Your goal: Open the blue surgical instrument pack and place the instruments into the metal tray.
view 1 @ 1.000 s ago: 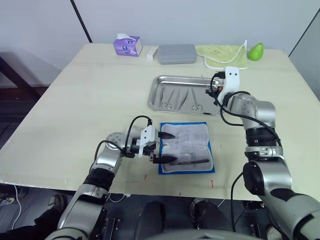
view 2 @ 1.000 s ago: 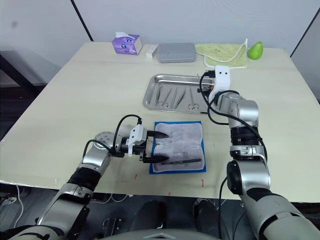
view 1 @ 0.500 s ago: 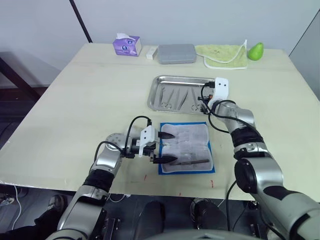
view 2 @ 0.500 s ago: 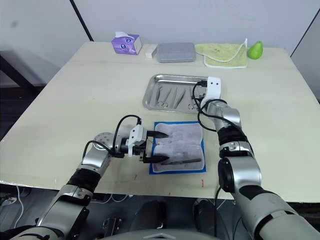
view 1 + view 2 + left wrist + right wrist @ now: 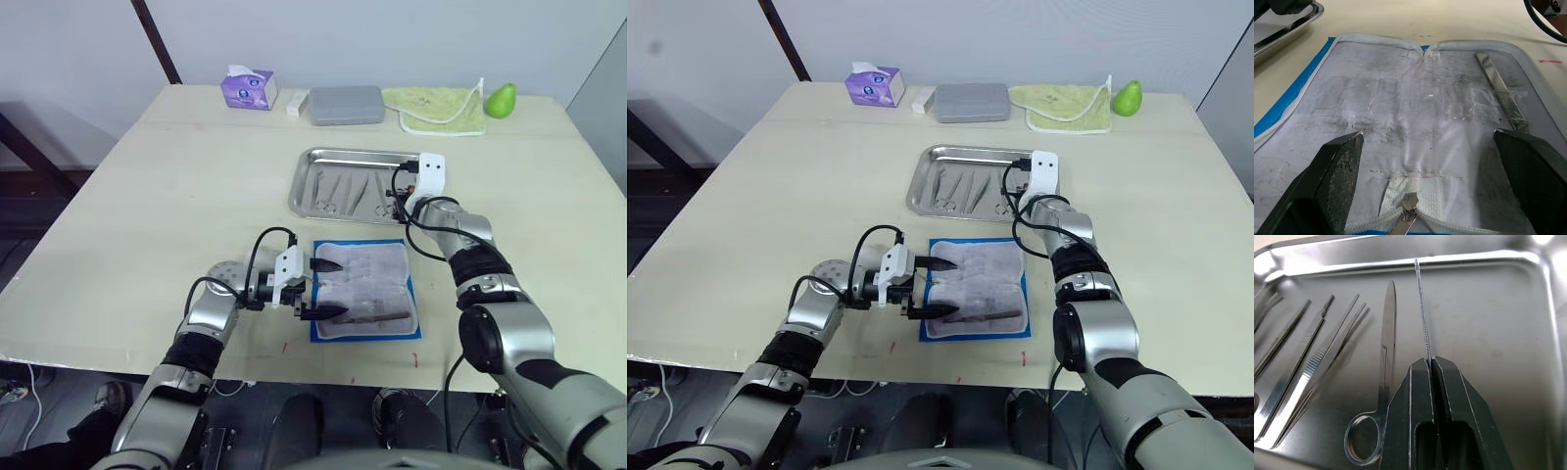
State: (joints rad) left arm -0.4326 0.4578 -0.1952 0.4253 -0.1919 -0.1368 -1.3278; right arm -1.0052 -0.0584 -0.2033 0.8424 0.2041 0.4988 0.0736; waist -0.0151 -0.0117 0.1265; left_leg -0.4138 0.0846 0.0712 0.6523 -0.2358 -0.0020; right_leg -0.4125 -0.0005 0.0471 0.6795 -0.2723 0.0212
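Note:
The blue surgical instrument pack (image 5: 365,289) lies unzipped and flat near the table's front, its whitish lining (image 5: 1415,107) up. One silvery instrument (image 5: 1501,93) rests on the lining. My left gripper (image 5: 325,290) is open at the pack's left edge, its fingers (image 5: 1337,171) spread over the lining. The metal tray (image 5: 358,153) sits just behind the pack and holds several instruments (image 5: 348,191), among them scissors (image 5: 1385,352) and forceps (image 5: 1317,362). My right gripper (image 5: 1430,360) is low over the tray's right end, shut on a thin straight instrument (image 5: 1422,318) that points along the tray floor.
Along the table's far edge stand a purple tissue box (image 5: 248,88), a grey case (image 5: 346,105), a yellow-green cloth (image 5: 436,108) and a green pear (image 5: 502,99). Bare tabletop spreads left of the tray and pack.
My right gripper has come down and slightly left to the tray's right end. The left gripper and the pack have not moved.

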